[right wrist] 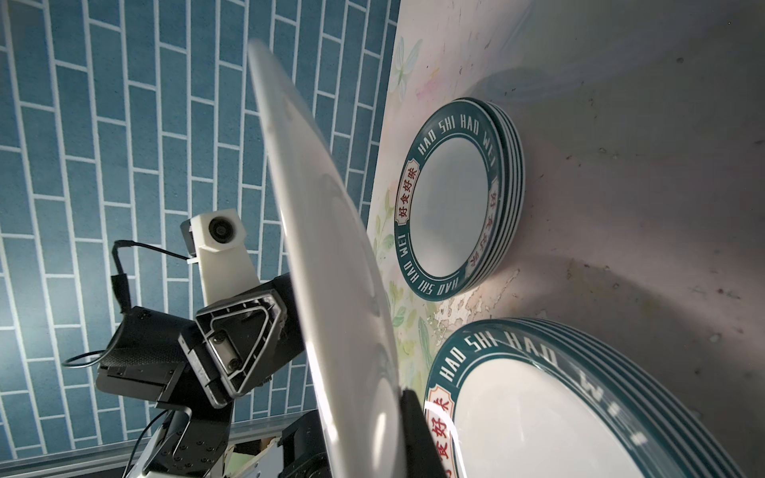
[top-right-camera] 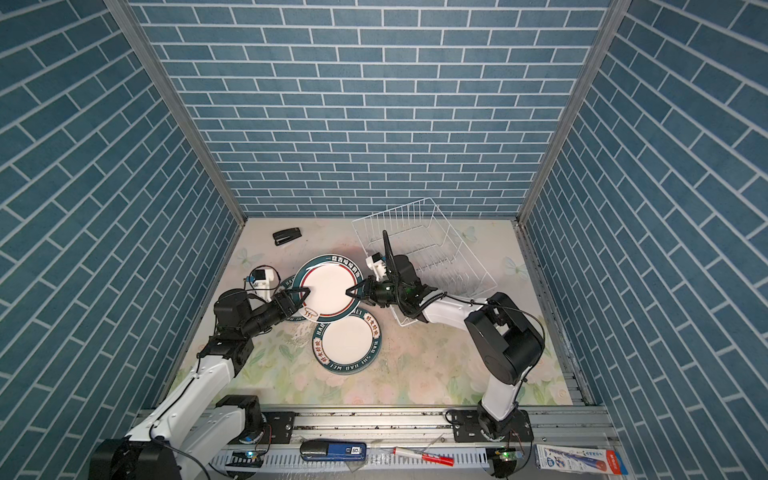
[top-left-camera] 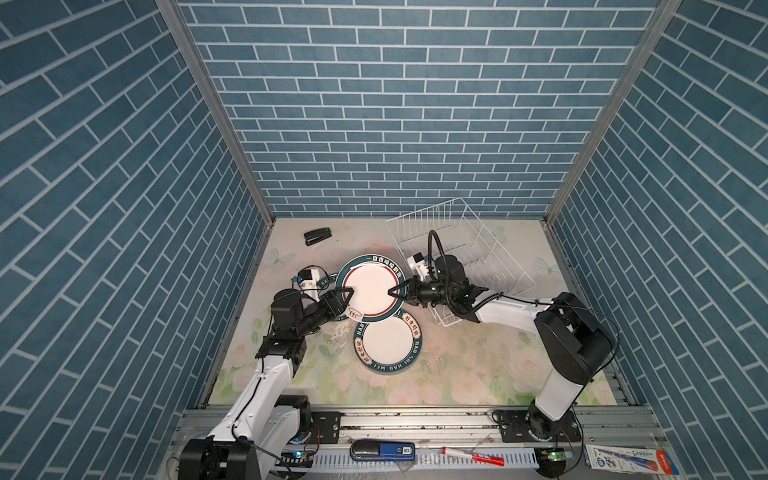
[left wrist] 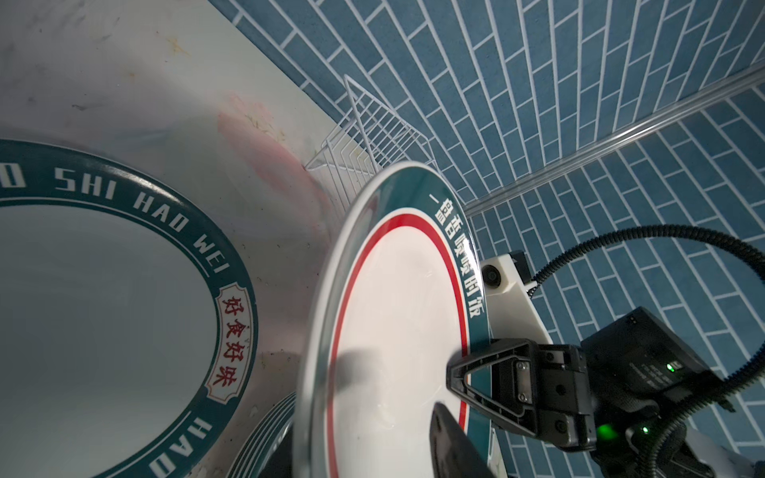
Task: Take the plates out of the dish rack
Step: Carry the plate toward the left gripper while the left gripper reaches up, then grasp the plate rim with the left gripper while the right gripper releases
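A large white plate (top-left-camera: 370, 289) (top-right-camera: 326, 289) with a dark green rim and a red ring hangs level above the table between both arms. My right gripper (top-left-camera: 390, 292) (top-right-camera: 348, 292) is shut on its right rim; one finger (right wrist: 414, 430) presses its underside. My left gripper (top-left-camera: 351, 296) (top-right-camera: 307, 293) straddles the left rim. One finger (left wrist: 451, 447) lies over the plate's face (left wrist: 397, 310) and the other is hidden beneath, so its hold is unclear. Green-rimmed plates sit in a stack (top-left-camera: 387, 340) (right wrist: 538, 414) in front. The white wire dish rack (top-left-camera: 424, 210) (top-right-camera: 390, 212) at the back right shows bare dividers.
A second stack of plates (top-left-camera: 328, 282) (right wrist: 455, 207) sits half hidden under the held plate and my left wrist. A black stapler (top-left-camera: 318, 237) lies at the back left. Blue brick walls close in three sides. The front rail holds a blue device (top-left-camera: 382, 451) and a marker (top-left-camera: 473, 459).
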### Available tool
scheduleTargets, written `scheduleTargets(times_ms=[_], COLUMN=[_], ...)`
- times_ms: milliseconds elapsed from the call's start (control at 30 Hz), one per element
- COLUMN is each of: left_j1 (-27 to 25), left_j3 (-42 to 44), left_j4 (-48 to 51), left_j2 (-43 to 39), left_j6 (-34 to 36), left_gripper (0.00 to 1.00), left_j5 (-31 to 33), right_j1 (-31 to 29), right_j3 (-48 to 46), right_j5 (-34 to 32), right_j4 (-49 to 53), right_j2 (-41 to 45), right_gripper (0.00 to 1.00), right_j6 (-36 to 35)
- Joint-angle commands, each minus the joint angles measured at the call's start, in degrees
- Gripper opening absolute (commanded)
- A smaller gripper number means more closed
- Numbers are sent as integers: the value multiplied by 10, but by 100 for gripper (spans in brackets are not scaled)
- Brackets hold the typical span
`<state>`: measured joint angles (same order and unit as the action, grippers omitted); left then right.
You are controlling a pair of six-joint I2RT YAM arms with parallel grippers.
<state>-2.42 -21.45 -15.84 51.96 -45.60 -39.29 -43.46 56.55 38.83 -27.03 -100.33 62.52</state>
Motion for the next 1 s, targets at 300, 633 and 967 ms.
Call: scheduleTargets(times_ms=[300,633,967], left_j1=[16,32,56], left_j3=[11,3,-52], left_j4=[-48,-21,150], left_j2=[31,21,-57], left_j6=[-13,-17,-15], left_gripper=[19,1,0], left_j5=[-61,-79,-69], right_j1=[-10,-10,-9], right_j3=[53,78,138], right_j5=[12,0,-151], right_j4=[-11,54,349], right_j2=[-11,-5,87], right_gripper=[7,32,54], right_j6=[-38,-80,-245])
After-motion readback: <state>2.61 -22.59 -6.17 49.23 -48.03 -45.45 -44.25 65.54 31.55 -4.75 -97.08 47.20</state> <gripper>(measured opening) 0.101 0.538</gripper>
